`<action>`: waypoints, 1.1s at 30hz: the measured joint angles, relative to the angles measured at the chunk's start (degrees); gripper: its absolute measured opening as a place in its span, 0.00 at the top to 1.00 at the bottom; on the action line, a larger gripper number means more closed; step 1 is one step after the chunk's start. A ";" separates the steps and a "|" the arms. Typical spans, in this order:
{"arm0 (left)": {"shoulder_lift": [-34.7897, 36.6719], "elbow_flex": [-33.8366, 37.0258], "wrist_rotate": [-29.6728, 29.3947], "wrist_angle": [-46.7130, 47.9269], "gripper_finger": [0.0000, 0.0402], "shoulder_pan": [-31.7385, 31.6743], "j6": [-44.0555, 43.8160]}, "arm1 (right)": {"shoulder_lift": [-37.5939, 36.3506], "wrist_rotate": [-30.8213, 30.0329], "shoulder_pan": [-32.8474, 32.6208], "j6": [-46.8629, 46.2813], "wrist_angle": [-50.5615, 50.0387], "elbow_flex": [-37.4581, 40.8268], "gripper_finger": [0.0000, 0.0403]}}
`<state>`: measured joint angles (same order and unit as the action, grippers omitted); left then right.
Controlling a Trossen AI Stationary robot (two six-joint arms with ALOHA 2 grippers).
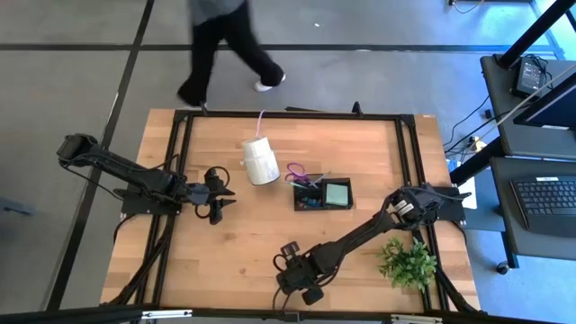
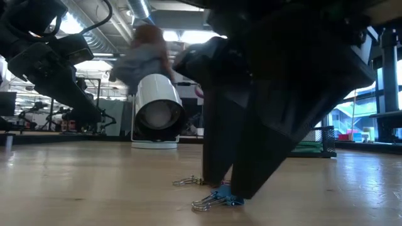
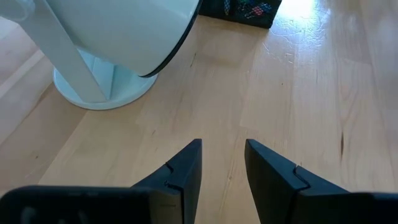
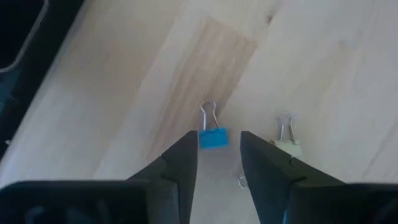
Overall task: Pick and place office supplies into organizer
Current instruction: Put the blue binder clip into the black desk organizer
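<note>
My right gripper [image 4: 219, 138] is open and points down at the table near its near edge [image 1: 301, 281]. A small blue binder clip [image 4: 213, 138] lies flat on the wood between the fingertips, close to one finger. A pale binder clip [image 4: 287, 145] lies just outside the other finger. The low view shows the blue clip [image 2: 223, 198] and a second clip [image 2: 187, 182] at the fingers' feet. The black organizer [image 1: 306, 203] holds a mint-green pad [image 1: 337, 193], and the purple-handled scissors [image 1: 297, 171] rest across its far left corner. My left gripper [image 3: 224, 155] is open above bare wood. My right gripper's fingers stand on either side of the blue clip's body [image 4: 214, 139], coming from above. The clip lies on the table with its wire handle pointing away from the fingers. Whether a finger touches it, I cannot tell.
A white desk lamp stands on its round base just beyond my left gripper [image 1: 216, 193]. A green plant [image 1: 409, 261] stands near the table's right near corner. A person [image 1: 225, 40] walks past beyond the far edge. Bare wood lies between the two arms.
</note>
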<state>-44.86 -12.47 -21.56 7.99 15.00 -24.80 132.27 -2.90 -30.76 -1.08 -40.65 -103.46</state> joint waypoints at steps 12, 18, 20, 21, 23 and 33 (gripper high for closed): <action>0.00 0.00 0.00 -0.02 0.71 0.00 -0.07 | 0.61 0.04 -0.01 -1.72 0.40 0.00 0.69; -0.01 0.00 0.00 -0.02 0.71 0.00 -0.13 | 0.63 0.03 0.08 -6.45 1.15 0.00 0.69; 0.00 0.00 0.00 -0.02 0.71 0.00 -0.11 | 0.63 0.03 0.10 -7.91 1.17 0.00 0.69; 0.00 0.00 0.00 -0.02 0.71 0.00 -0.11 | 0.63 0.03 0.10 -8.38 1.17 0.00 0.69; -0.02 0.00 0.00 -0.02 0.71 0.00 -0.11 | 0.63 -0.01 0.10 -9.12 1.16 0.00 0.69; -0.01 0.00 0.00 -0.02 0.71 0.00 -0.15 | 0.63 -0.36 0.08 2.14 0.58 -0.04 0.69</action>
<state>-44.87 -12.47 -21.56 7.97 15.00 -24.95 132.90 -3.26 -30.68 1.07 -40.07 -103.50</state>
